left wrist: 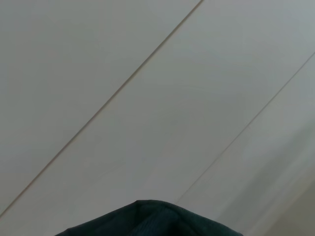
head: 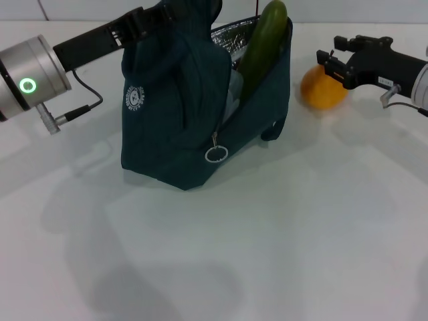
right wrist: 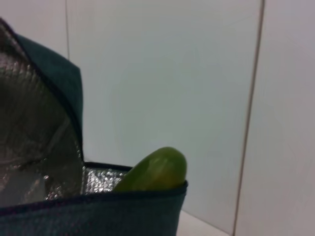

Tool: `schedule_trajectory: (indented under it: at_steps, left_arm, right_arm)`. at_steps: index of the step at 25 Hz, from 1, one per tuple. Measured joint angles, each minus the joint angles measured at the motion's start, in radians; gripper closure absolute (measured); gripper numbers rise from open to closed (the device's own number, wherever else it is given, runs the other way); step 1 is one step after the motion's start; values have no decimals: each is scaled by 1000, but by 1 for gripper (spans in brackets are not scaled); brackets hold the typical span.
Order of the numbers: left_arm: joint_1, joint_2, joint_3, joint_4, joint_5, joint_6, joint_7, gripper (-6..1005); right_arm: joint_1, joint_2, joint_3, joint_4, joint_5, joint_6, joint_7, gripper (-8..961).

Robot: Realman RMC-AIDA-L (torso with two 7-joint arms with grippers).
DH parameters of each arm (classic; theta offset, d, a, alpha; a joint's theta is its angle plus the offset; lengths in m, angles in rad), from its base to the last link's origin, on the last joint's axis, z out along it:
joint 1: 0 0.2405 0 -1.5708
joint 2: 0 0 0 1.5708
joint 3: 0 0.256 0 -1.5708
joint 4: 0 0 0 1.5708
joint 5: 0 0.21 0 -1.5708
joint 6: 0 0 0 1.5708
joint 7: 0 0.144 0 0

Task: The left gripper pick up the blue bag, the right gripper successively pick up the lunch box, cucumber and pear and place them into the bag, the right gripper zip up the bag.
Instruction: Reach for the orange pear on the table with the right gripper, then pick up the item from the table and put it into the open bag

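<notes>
A white table (head: 267,254) fills the head view. From the left, the left gripper (head: 148,21) reaches to the top of a dark blue insulated bag (head: 174,120); its fingers are hidden against the fabric, so whether they are closed on it cannot be told. The bag stands unzipped, silver lining showing, its zipper ring (head: 215,154) hanging at the front. A cucumber (head: 262,41) leans upright inside, its tip above the rim. To the right, an orange-yellow pear sits on the table. The right gripper (head: 329,63) hovers just above it, fingers apart, holding nothing.
</notes>
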Motion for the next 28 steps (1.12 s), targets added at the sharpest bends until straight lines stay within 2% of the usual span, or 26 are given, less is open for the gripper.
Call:
schedule_trajectory:
  at_steps: [6, 14, 19, 28]
  left_arm:
    - [0, 0, 0, 0, 1, 0, 2, 954]
    - [3, 0, 0, 0, 1, 0, 2, 954]
    - [3, 0, 0, 0, 1, 1, 2, 954]
    - [16, 2, -2, 0, -2, 4, 2, 955]
  right_arm:
    - [2, 0, -6, 0, 3, 1, -20, 609]
    - [1, 0, -3, 0, 17, 1, -21, 836]
    - [-9, 0, 2, -10, 28, -8, -21, 922]
    - [-128, -3, -5, -188, 128, -148, 19, 922]
